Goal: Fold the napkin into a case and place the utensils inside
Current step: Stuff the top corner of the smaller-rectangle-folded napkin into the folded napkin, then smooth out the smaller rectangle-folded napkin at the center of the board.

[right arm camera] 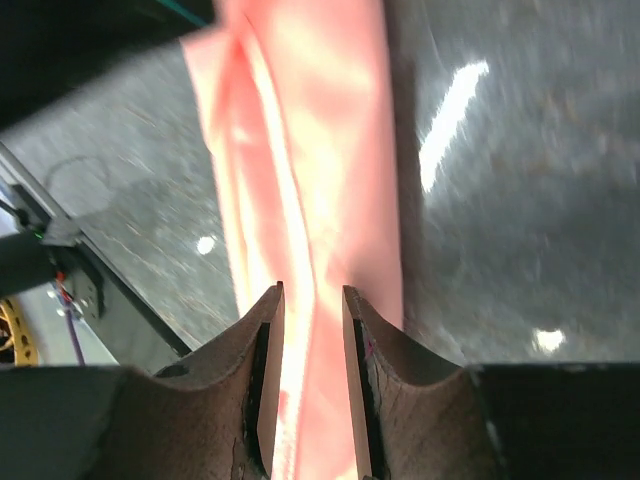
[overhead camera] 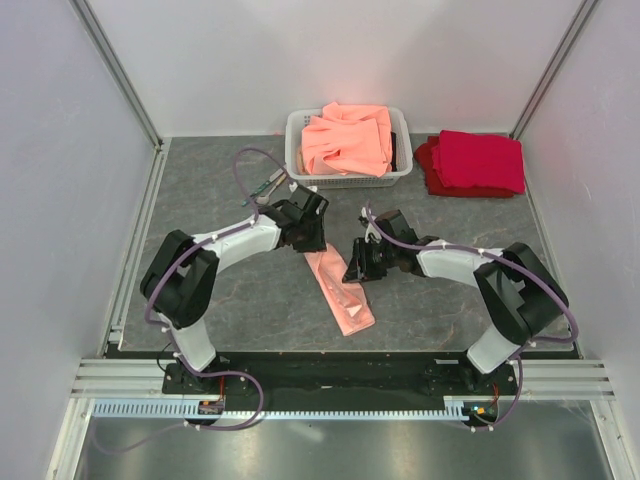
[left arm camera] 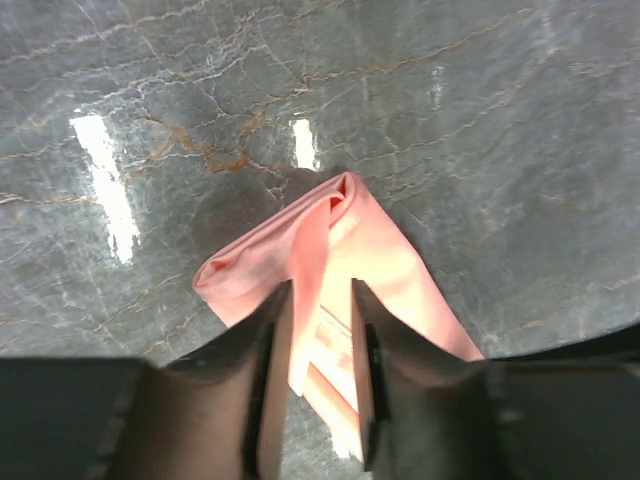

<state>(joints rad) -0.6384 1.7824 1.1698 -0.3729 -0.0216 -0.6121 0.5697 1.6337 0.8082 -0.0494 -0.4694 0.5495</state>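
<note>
The napkin [overhead camera: 340,290] lies as a narrow folded strip on the bench [overhead camera: 220,180]. The left fingers [left arm camera: 270,380] and right fingers [right arm camera: 265,380] hover parted over it, pinching nothing; the next fold likely needs matched edges.

The grey, marble-patterned table [overhead camera: 220,210] is carrying 4 things. The pale-pink napkin [overhead camera: 338,290] is lying flat near the middle, folded into 1 long narrow strip that is running from the centre toward the near edge and slanting right. A white basket [overhead camera: 345,181] is sitting at the far edge, and a stack of red cloths [overhead camera: 478,162] is lying just beside it on the right. The utensils [overhead camera: 268,184] are lying just left of the basket, too small to tell apart.
</note>
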